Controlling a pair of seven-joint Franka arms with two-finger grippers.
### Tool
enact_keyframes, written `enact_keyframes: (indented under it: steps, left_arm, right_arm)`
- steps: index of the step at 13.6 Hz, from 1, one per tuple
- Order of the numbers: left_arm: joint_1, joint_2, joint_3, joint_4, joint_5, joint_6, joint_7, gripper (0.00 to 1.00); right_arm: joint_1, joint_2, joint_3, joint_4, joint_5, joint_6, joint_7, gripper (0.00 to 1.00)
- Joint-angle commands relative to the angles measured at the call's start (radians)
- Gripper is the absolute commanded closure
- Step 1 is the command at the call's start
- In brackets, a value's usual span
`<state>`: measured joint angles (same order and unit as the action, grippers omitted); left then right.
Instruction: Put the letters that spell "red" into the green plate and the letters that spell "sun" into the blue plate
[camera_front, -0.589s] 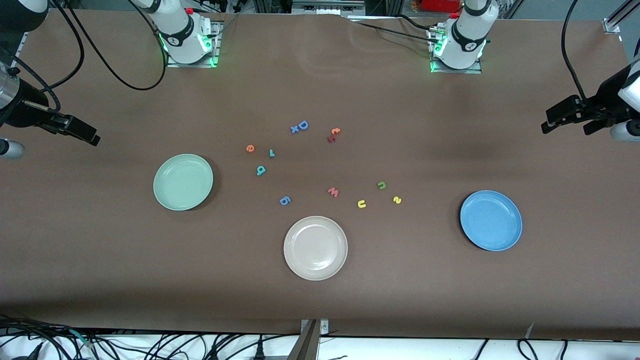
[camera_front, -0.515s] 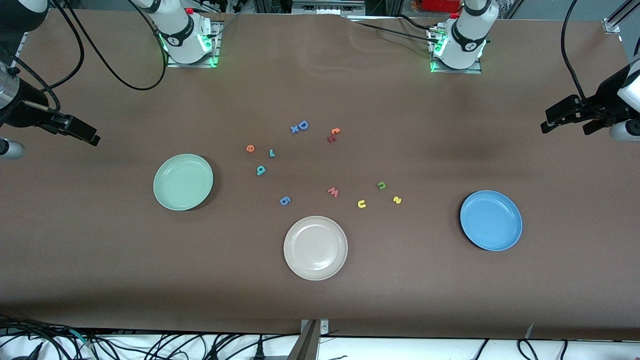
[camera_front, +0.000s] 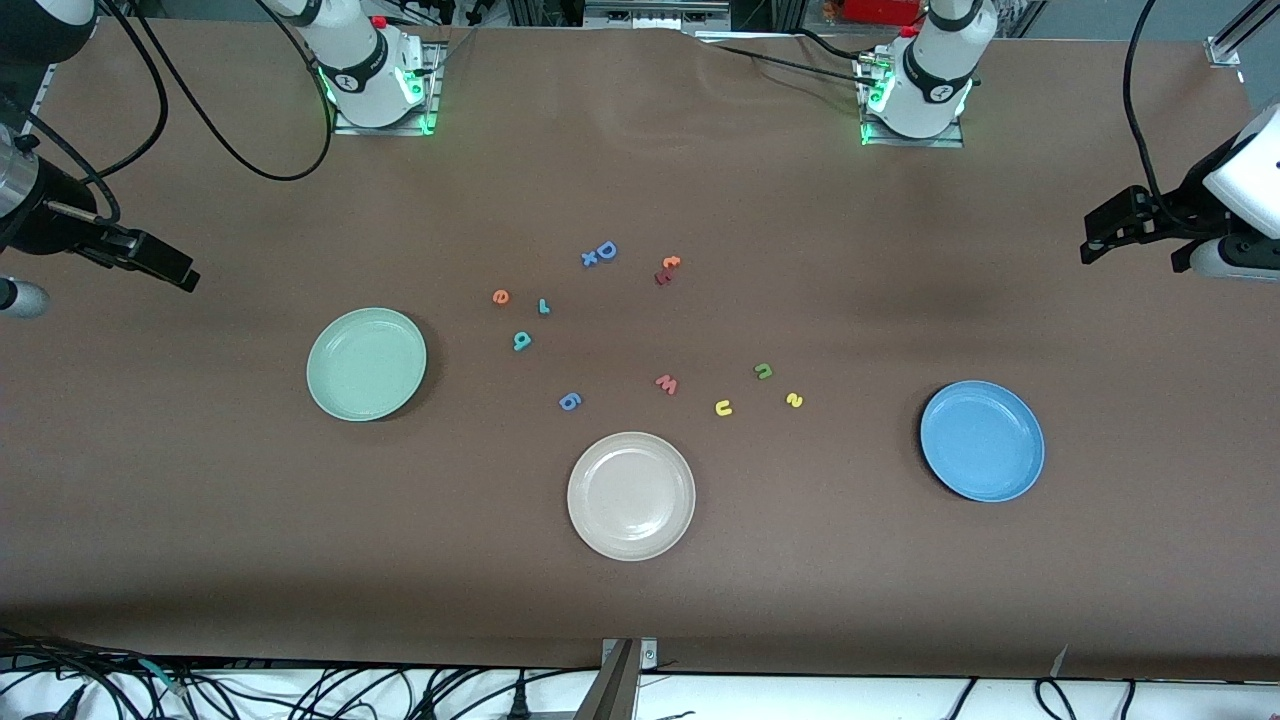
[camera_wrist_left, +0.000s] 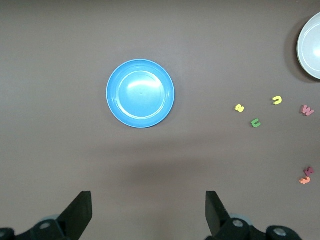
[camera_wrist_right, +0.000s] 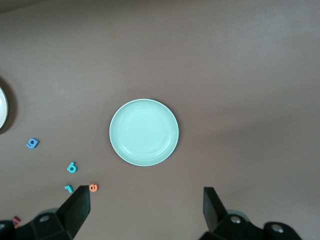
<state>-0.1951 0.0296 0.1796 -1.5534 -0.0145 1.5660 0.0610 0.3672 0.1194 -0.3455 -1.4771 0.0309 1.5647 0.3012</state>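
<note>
The orange "e" (camera_front: 500, 296), thin teal "r" (camera_front: 543, 306) and teal "d" (camera_front: 521, 341) lie together mid-table, beside the empty green plate (camera_front: 366, 363). Nearer the front camera lie the dark green "n" (camera_front: 763, 371), yellow "u" (camera_front: 723, 407) and yellow "s" (camera_front: 794, 400), with the empty blue plate (camera_front: 982, 440) toward the left arm's end. My left gripper (camera_front: 1130, 245) hangs open, high over the table's edge at that end, and its wrist view looks down on the blue plate (camera_wrist_left: 140, 93). My right gripper (camera_front: 170, 270) hangs open over the table's other end, looking down on the green plate (camera_wrist_right: 144, 132).
A cream-white plate (camera_front: 631, 495) sits nearest the front camera, mid-table. A blue "g" (camera_front: 569, 401) and a pink "w" (camera_front: 667, 384) lie just farther than it. A blue "D" (camera_front: 604, 251) and small orange and red letters (camera_front: 666, 270) lie toward the bases.
The left arm's white housing has shifted slightly at its end of the table. The right arm, the letters and the plates have not moved.
</note>
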Motion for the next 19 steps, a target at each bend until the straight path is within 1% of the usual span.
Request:
enact_keyframes:
  steps: [1,10,19]
  left_arm:
    - [-0.010,-0.016,0.001,-0.020,0.018,-0.001,0.022,0.00]
    - [-0.009,0.000,0.000,-0.007,0.016,-0.001,0.020,0.00]
    - [-0.007,0.007,0.000,0.001,0.015,-0.001,0.020,0.00]
  right_arm:
    - [-0.002,-0.015,-0.004,0.001,0.007,-0.009,-0.019,0.00]
    - [-0.004,-0.026,-0.017,0.001,0.006,-0.015,-0.016,0.00]
    - [-0.004,-0.040,-0.012,0.000,0.004,-0.035,-0.005,0.01]
